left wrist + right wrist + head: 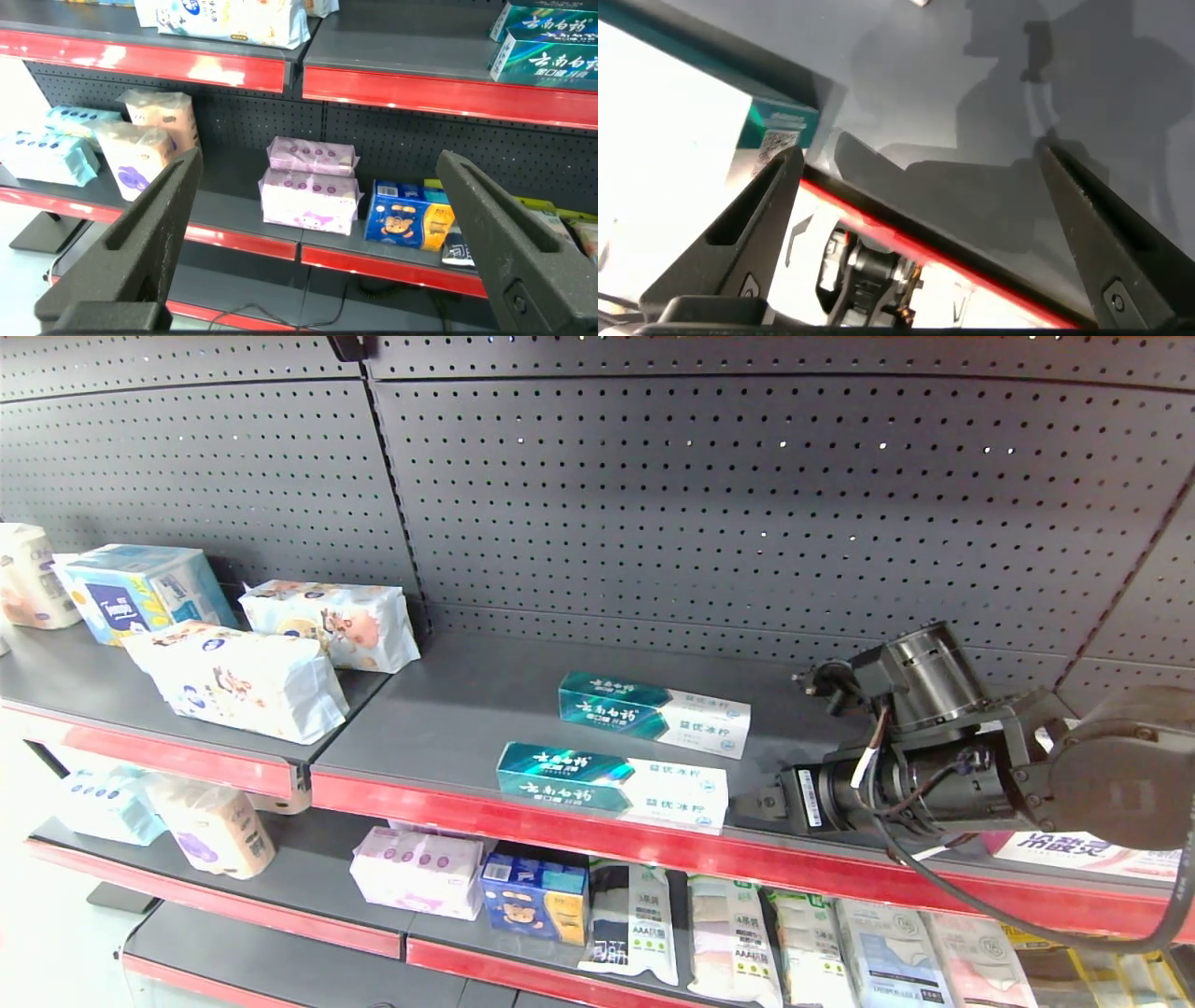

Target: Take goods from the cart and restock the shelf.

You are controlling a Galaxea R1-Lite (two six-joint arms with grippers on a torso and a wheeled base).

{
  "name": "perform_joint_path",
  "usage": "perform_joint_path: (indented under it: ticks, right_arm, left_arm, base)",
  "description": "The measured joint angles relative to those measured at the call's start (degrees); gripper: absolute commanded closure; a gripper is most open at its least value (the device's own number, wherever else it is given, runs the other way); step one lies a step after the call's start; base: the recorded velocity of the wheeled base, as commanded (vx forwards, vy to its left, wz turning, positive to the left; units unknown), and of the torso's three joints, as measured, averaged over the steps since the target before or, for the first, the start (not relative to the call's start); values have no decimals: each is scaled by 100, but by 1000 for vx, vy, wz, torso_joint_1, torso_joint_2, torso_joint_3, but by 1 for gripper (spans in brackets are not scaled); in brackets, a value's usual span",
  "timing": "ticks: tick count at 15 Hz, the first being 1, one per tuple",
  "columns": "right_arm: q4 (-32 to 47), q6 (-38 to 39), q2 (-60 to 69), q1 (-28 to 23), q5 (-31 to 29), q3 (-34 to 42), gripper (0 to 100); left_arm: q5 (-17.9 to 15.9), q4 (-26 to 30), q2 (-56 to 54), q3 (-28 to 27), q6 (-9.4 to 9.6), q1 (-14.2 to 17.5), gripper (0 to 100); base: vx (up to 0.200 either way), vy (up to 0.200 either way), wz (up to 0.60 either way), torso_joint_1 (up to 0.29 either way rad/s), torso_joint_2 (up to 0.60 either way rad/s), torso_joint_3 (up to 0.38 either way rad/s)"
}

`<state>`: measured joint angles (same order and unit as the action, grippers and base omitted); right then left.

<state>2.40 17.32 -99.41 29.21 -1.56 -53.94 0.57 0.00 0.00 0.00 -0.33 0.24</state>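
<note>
— What does the box (611,786) look like?
— Long carton, teal at one end, white at the other, lying along the red lip (560,826), just behind it.
— And your jaws?
— My right gripper (917,154) is spread wide, empty, at the lip; the box lies just outside the gap. My left gripper (318,163) gapes too.
</note>
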Motion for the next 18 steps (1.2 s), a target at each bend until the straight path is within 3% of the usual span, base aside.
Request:
perform_joint_path:
  ticks: [15, 18]
  right_arm:
    - [0, -35, -6, 26, -10, -18, 0]
    - [-2, -88, 63, -157, 6, 4, 0]
  left_arm:
    - [2, 0, 0, 0, 1, 0, 0]
    - [2, 0, 0, 0, 1, 0, 0]
  base:
    - [0, 0, 0, 0, 0, 0]
    - [0, 0, 0, 0, 0, 0]
